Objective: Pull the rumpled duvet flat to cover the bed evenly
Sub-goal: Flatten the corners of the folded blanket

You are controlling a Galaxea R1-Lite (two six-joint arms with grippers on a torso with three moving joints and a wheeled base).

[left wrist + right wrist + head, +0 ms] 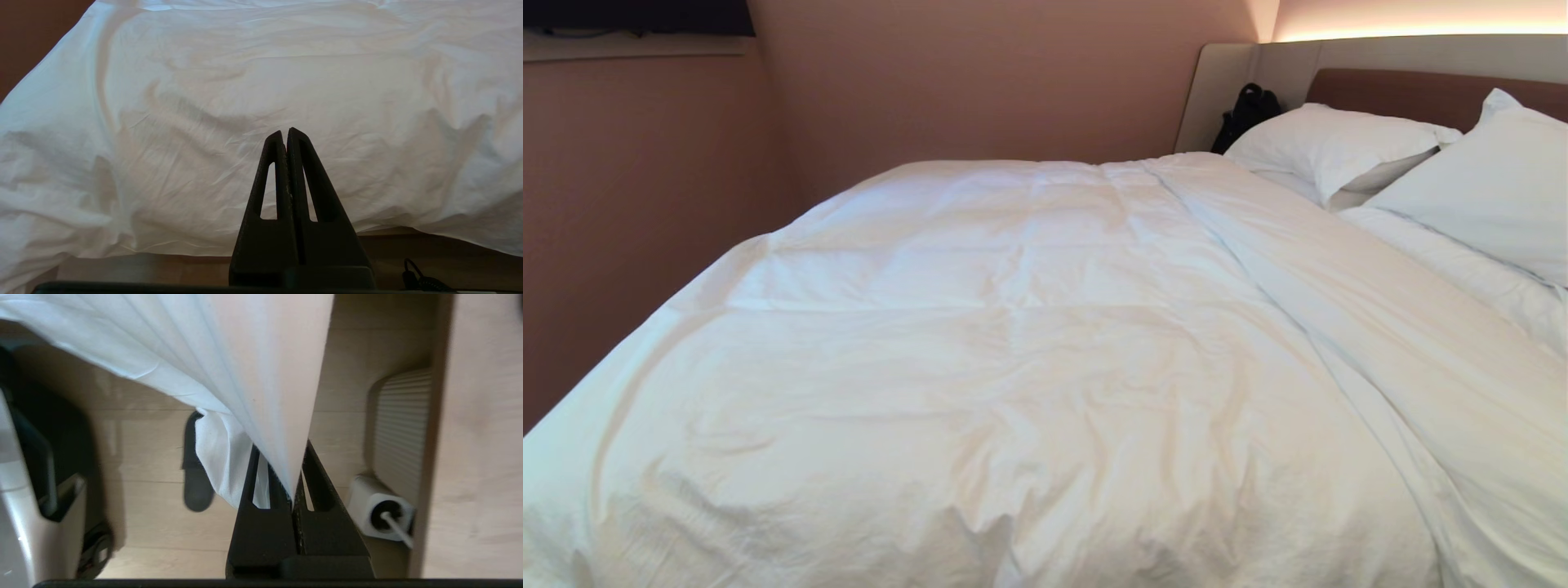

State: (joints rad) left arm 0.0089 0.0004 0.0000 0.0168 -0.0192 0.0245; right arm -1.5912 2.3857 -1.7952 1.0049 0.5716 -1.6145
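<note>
R fingers (314, 473): clamped on a bunched fold of white duvet (261, 375); cloth runs taut from the pinch, a loose tag of it hangs just beside one finger.
R gripper (292, 490): off the bed, over pale wood floor (143, 449); not seen in head view.
Near R gripper: white plug block w/ cable (378, 514) on floor by a ribbed vent panel (402, 428); dark oval shape (196, 465) on floor behind the hanging cloth, can't tell what it is; grey/black robot base (36, 490) at the side.
L fingers (273, 171): pressed together, nothing between them.
L gripper (287, 132): parked, pointing at the duvet's near edge, just apart from cloth; not seen in head view.
Duvet: spread over most of the bed (1413, 86), wrinkled, draping over near edge and wall-side edge; a long ridge runs diagonally from headboard end to near right corner.
Pillows (1339, 143): two, at headboard end, right side, uncovered by duvet.
Black bag (1245, 110): at headboard corner, behind pillows.
</note>
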